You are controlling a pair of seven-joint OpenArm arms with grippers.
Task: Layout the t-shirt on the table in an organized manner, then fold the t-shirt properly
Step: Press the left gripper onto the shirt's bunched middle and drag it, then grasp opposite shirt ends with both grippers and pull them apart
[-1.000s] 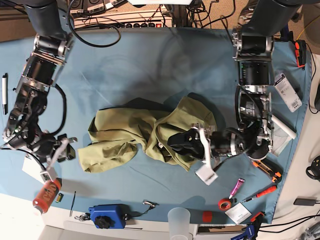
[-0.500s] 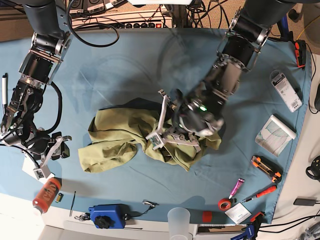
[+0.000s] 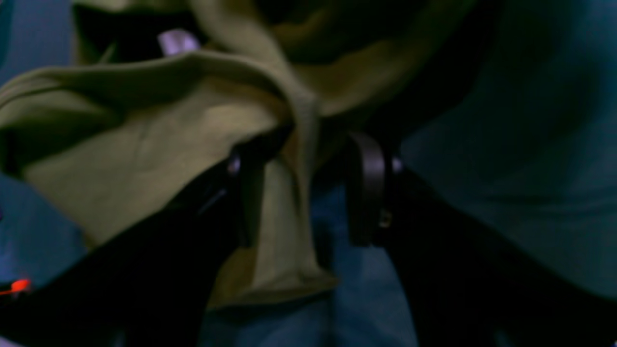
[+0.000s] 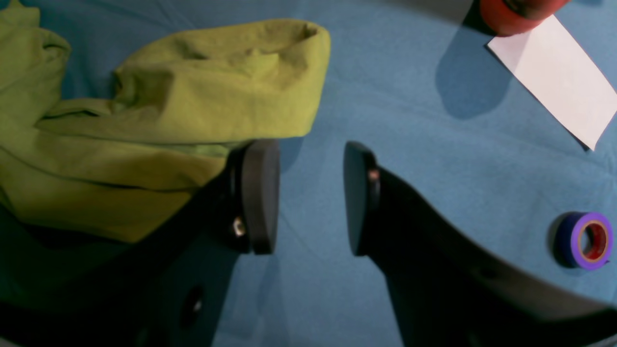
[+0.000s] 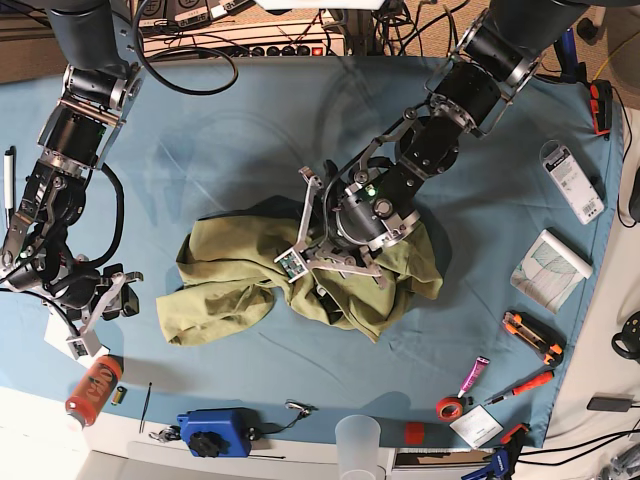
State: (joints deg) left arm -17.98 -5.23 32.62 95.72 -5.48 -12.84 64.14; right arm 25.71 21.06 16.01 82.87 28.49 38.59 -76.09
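Left pincer [image 3: 308, 197] part-open, straddling fold of crumpled t-shirt [image 5: 300, 275]; grip uncertain, cloth may slip. Right pincer [image 4: 311, 197] open, empty.

Far edge: tangle of black cables [image 5: 300, 25] and a power strip [image 5: 285, 45] (red switch lit). Pale floor [image 5: 30, 430] at the near left corner. Even overhead light, soft shadows.

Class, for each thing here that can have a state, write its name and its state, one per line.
Olive-green cotton t-shirt: crumpled in a heap, not laid out or folded.
Left claw: jaws apart, a shirt fold between them.
Right claw: open, empty, beside the shirt.
Purple tape roll: lying flat on the table.
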